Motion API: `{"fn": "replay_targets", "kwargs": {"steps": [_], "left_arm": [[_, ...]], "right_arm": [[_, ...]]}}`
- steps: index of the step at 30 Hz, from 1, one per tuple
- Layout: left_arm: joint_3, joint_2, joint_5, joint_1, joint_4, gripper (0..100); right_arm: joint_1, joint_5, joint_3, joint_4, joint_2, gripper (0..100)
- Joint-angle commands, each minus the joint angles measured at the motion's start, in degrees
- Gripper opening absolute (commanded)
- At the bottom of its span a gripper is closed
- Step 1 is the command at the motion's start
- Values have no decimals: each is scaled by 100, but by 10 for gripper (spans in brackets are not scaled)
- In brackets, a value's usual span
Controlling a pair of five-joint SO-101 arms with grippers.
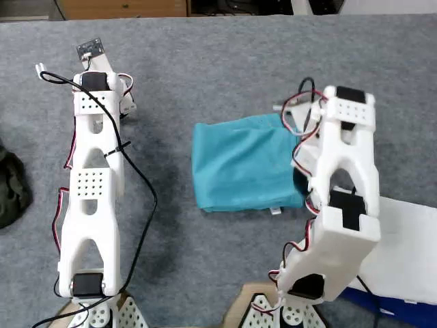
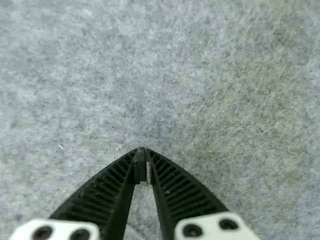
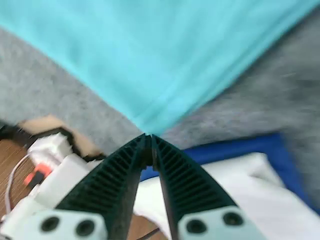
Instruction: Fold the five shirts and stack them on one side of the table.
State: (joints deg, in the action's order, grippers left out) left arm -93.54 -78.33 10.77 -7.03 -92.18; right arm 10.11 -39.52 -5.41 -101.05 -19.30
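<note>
The right gripper's [image 3: 149, 139] black ribbed fingers are pressing fully together, and a corner of the teal shirt [image 3: 165, 55] is ending below their tips, but they are holding nothing. From the gripper, the folded shirt is spreading away across the grey table [image 1: 205, 82] toward the left arm. Its long axis is running from one arm to the other, and its shorter edges are facing each arm. A small white tag [image 1: 275, 210] is sticking out of the shirt's edge nearest the arm bases; any writing on it is too small to read. Behind the right gripper, beside its arm's base, a white shirt [image 1: 403, 253] is lying on a blue one [image 1: 382, 304]. The left gripper [image 2: 141, 154] is down at bare table well apart from the teal shirt, tips meeting and holding nothing.
</note>
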Motion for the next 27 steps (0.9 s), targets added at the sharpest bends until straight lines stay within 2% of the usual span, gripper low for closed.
{"fn": "replay_targets", "kwargs": {"steps": [1, 4, 10, 15, 21, 27], "left_arm": [[-229, 84, 18, 53, 44, 19], [-220, 84, 18, 53, 44, 19], [-220, 84, 18, 53, 44, 19], [-220, 84, 18, 53, 70, 19], [-220, 84, 9, 53, 88, 19], [-220, 84, 9, 53, 88, 19]], "right_arm": [[-224, 220, -1244, 0, 268, 5], [-523, 431, -2290, 105, -338, 23], [-734, 703, -4479, -105, -2536, 214], [-734, 712, -5684, -123, -3574, 217], [-804, 677, -5965, -105, -3916, 215], [-778, 677, -5982, -97, -4145, 87]]}}
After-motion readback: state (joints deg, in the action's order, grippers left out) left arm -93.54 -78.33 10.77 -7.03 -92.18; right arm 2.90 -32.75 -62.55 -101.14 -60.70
